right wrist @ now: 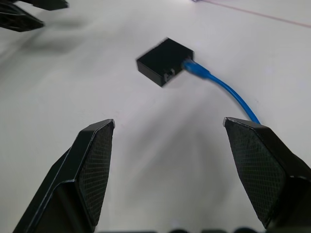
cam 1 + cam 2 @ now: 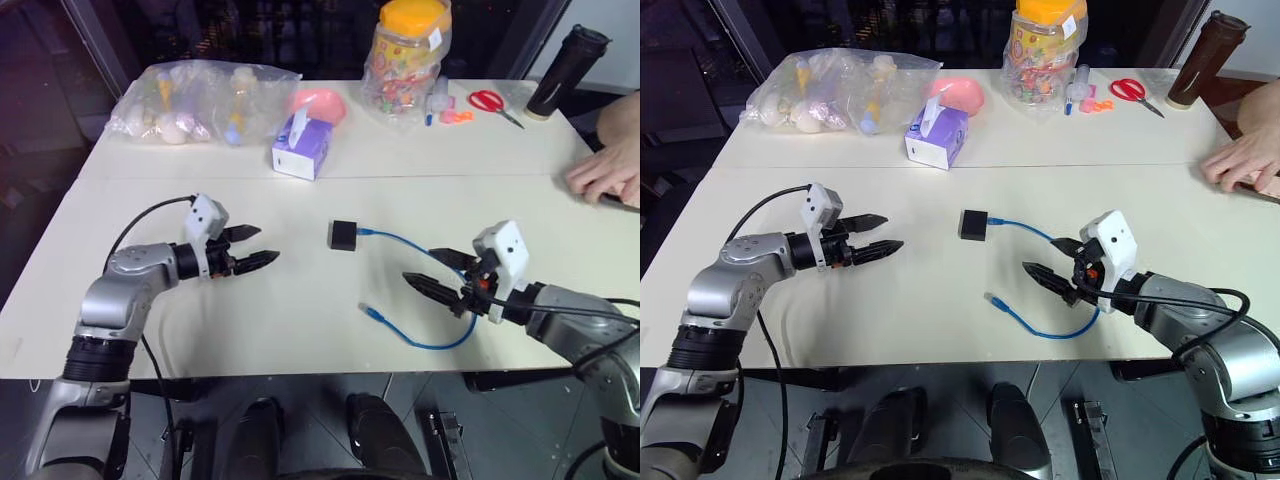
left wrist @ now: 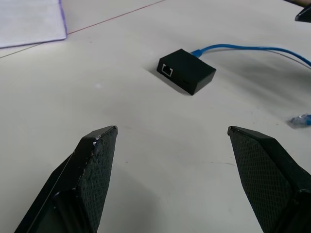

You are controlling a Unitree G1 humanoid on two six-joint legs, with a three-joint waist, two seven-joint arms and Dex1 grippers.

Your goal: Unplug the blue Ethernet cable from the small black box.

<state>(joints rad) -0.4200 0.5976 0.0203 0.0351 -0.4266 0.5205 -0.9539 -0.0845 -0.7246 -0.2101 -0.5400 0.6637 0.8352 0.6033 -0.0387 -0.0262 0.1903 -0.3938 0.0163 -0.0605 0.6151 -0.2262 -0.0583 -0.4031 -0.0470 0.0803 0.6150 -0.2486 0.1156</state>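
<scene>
Both pincers gape empty either side of the box, cable plugged in.

The left pincer [image 2: 253, 247] hangs wide open above the table [image 2: 300, 330], holding nothing, its tips aimed toward the box [image 2: 343, 235], well apart from it. The right pincer [image 2: 432, 271] is likewise spread wide and empty, hovering over the cable [image 2: 420, 247]. The box lies on the table between the two pincers, an empty port [image 3: 167, 70] facing the left one. One cable plug sits in the box's side toward the right pincer; from there the cable arcs under that pincer and loops back to a free plug [image 2: 374, 314] lying on the table. Beyond the box, a tissue box [image 2: 302, 147].
</scene>
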